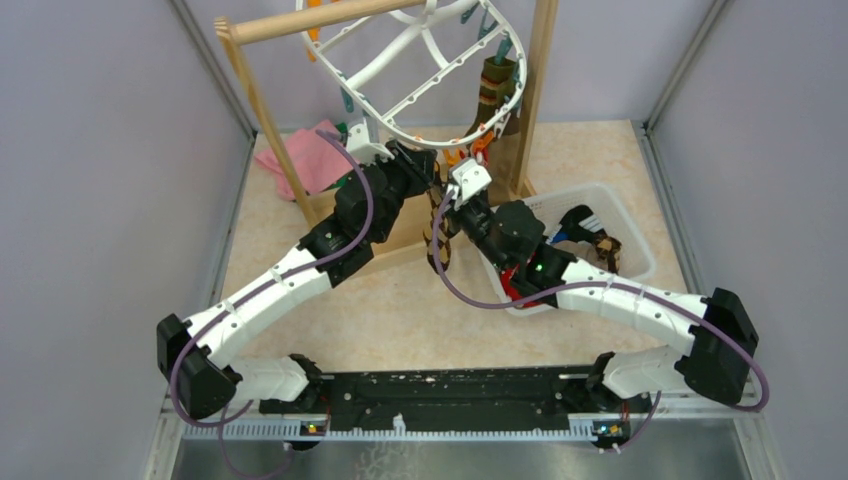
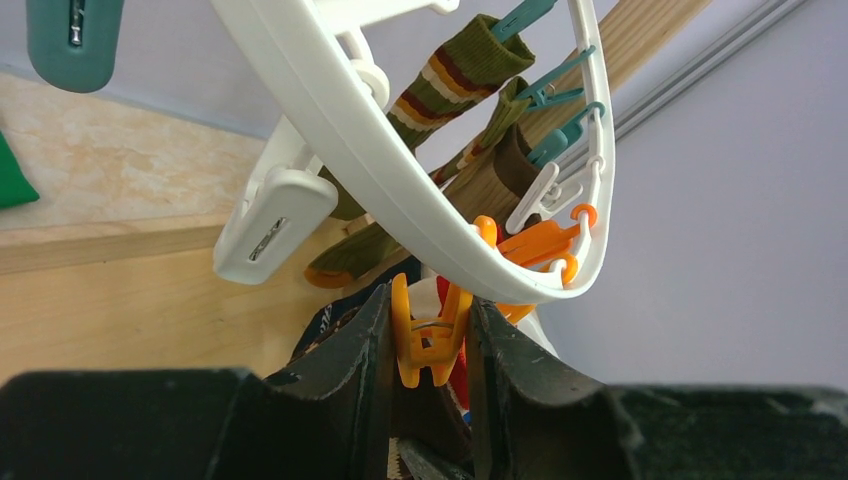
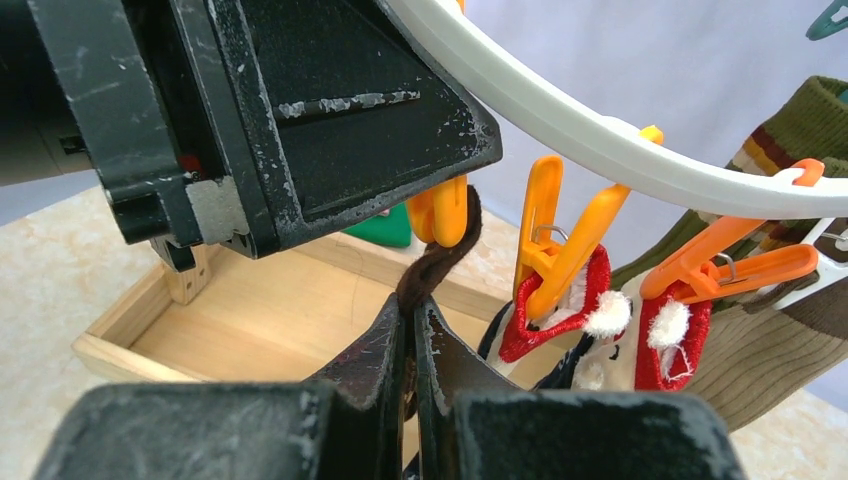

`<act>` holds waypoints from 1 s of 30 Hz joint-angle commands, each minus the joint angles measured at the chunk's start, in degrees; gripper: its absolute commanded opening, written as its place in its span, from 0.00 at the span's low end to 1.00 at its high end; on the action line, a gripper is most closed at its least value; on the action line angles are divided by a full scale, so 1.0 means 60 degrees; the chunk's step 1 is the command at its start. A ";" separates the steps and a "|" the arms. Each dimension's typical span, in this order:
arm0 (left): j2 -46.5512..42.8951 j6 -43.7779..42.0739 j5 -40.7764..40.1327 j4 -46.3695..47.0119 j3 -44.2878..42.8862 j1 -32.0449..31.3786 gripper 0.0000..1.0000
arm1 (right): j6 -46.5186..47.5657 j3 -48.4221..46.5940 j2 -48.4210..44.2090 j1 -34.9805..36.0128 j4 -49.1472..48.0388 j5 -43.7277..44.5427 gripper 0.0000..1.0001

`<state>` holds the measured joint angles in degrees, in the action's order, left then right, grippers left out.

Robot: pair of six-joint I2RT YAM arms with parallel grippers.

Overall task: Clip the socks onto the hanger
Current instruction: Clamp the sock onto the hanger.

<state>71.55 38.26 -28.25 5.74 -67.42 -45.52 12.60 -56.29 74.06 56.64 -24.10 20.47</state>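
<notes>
- Two grippers are brought together just under the lower rim of the hanger (image 1: 400, 60), at upper centre of the top view
- The left gripper (image 2: 430, 320) is clenched on an orange clip (image 2: 428, 352), with the clip's handles pressed between its fingers, and the clip is hung from the white rim directly above
- The right gripper (image 3: 412, 325) is clamped tight on a brown sock (image 3: 440, 250), whose free end is stood up out of the fingertips
- The sock's long axis is set near vertical, leaning slightly right in the right wrist view, and its tip is brought to the lower end of the same orange clip
- Whether the tip is inside the clip's mouth or only touching it cannot be told, since the clip is largely covered there by the left gripper's body
- The clip is thus placed directly above the right gripper, so the coming move is judged to be a short upward feed along the sock's own axis, followed by a release of the clip by the left gripper
- Other socks are seen already clipped: a red-and-white sock (image 3: 560, 315) at centre right of the right wrist view, and a brown-green striped sock (image 2: 450, 80) at upper centre of the left wrist view
</notes>
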 commanded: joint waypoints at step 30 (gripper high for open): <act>-0.0001 0.0299 -0.0462 0.0201 -0.0349 0.0007 0.00 | 0.0607 0.0078 -0.0293 0.0173 0.0003 -0.0050 0.00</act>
<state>71.79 38.72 -29.06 5.41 -67.64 -45.52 15.44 -56.23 74.04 56.86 -23.11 19.66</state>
